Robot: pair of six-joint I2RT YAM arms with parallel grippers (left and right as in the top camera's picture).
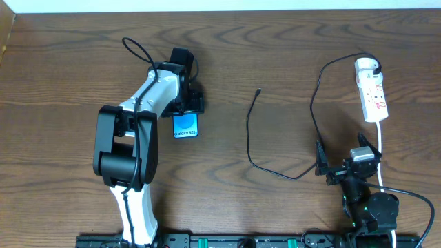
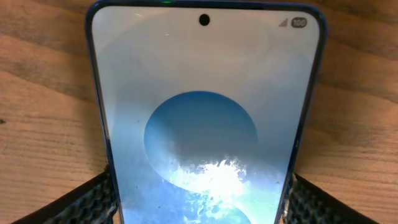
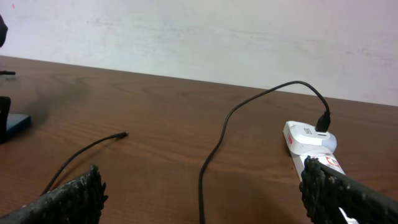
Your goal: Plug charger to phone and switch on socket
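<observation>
you had the slick phone [image 2: 205, 112] pinched by its edges between the left gripper's [image 2: 202, 196] fingers [image 2: 87, 202], while the right gripper [image 3: 202, 186] gaped empty to the right of the limp cable [image 1: 249, 138].

**Robotics laboratory bench.** A dark wood-grain tabletop [image 1: 275, 55] meets a bare white wall [image 3: 199, 37] at 12 o'clock. The left arm [image 1: 131, 151] and right arm [image 1: 362, 200] rise from a black mounting rail [image 1: 227, 241] at 6 o'clock. Items laid out on the tabletop: phone [image 1: 185, 127], charger cable [image 1: 251, 138], power strip [image 1: 372, 93].
</observation>
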